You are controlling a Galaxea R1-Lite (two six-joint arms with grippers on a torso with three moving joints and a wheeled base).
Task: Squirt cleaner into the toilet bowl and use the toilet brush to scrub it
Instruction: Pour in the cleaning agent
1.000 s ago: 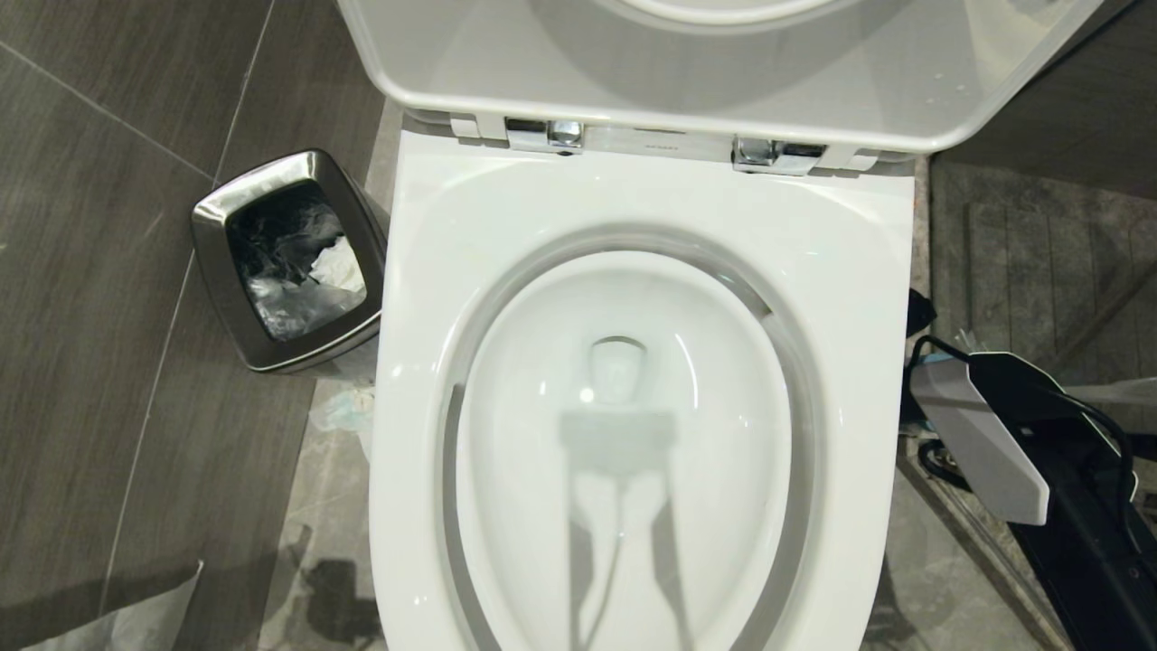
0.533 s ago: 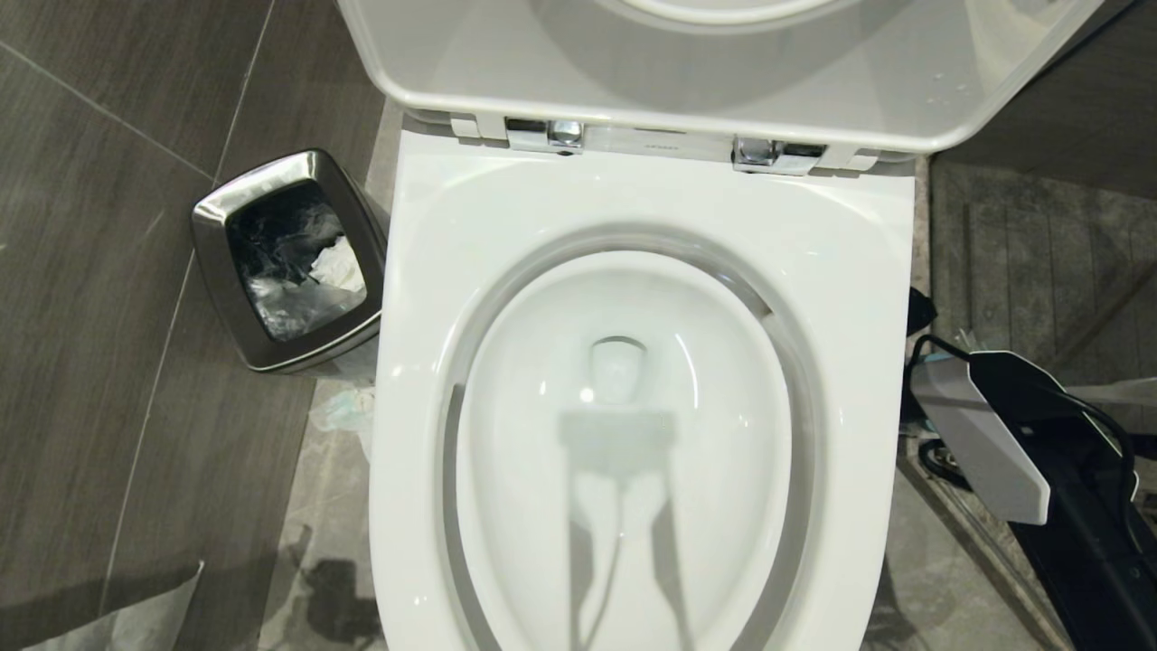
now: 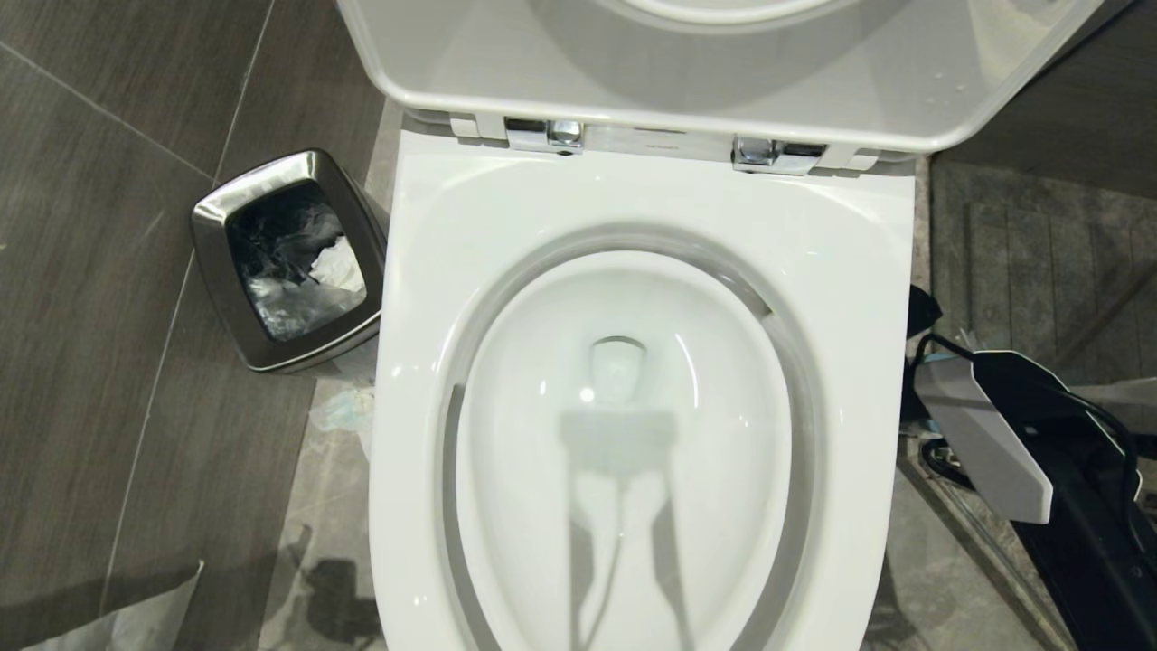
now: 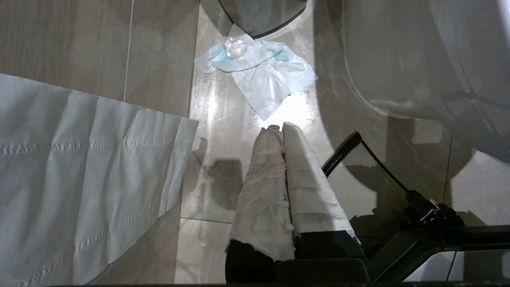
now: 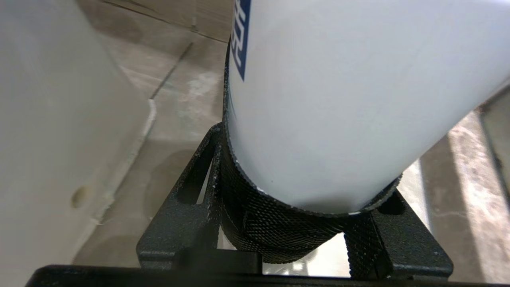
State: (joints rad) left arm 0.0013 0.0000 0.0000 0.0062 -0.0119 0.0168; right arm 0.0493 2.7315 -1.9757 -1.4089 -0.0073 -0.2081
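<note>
The right gripper (image 5: 295, 223) sits low beside the toilet bowl (image 3: 651, 208), its black fingers (image 5: 187, 223) pressed against the white lower part of the cleaner (image 5: 338, 99), which fills the space between them. The bowl's white wall rises close on one side, stone floor (image 5: 179, 91) open beyond. The left gripper (image 4: 279, 131) hangs over the floor with its paper-wrapped fingers pressed together, a crumpled tissue (image 4: 259, 71) just ahead and a paper sheet (image 4: 79, 179) to one side. A steel bin (image 3: 285, 262) stands by the bowl.
</note>
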